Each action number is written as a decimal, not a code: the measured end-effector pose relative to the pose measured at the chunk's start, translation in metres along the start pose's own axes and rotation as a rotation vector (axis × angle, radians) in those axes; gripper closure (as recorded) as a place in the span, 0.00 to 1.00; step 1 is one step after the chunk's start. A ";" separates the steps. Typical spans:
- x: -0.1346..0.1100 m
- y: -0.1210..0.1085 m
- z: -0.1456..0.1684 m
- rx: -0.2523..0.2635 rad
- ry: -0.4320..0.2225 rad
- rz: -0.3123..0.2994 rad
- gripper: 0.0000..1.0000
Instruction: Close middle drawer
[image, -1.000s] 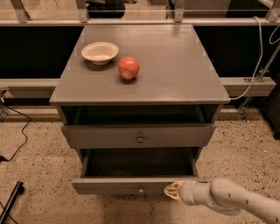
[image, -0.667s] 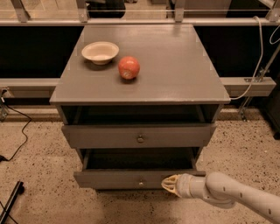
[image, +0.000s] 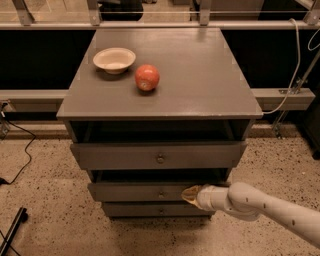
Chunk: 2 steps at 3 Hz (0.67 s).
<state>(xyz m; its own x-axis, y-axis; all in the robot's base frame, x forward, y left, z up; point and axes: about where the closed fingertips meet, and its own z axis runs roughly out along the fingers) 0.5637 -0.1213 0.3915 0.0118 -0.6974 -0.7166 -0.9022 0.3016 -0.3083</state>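
Note:
The middle drawer (image: 135, 191) is the second of three grey drawers in the cabinet, with a tiny pale knob at its centre. It stands only slightly out, with a narrow dark gap above its front. My gripper (image: 190, 194) reaches in from the lower right on a pale arm. Its tip rests against the right part of the middle drawer's front panel, just right of the knob. The upper drawer (image: 120, 156), with a bigger dark round knob, sticks out a little. The lowest drawer (image: 135, 210) sits pushed in below.
A pale bowl (image: 114, 59) and a red apple (image: 147, 77) sit on the cabinet top (image: 200, 75). Speckled floor surrounds the cabinet. A black cable (image: 20, 160) lies at the left, a white cable (image: 295, 75) hangs at the right, and a ledge runs behind.
The middle drawer has slid from well pulled out to nearly flush with the cabinet. My gripper has moved forward with it, staying against its front panel.

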 end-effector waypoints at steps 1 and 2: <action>-0.001 -0.013 0.004 0.014 -0.012 0.009 1.00; 0.000 -0.020 0.007 0.025 -0.026 0.017 1.00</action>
<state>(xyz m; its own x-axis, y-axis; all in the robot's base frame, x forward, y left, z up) 0.5845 -0.1226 0.3936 0.0079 -0.6746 -0.7382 -0.8912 0.3300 -0.3111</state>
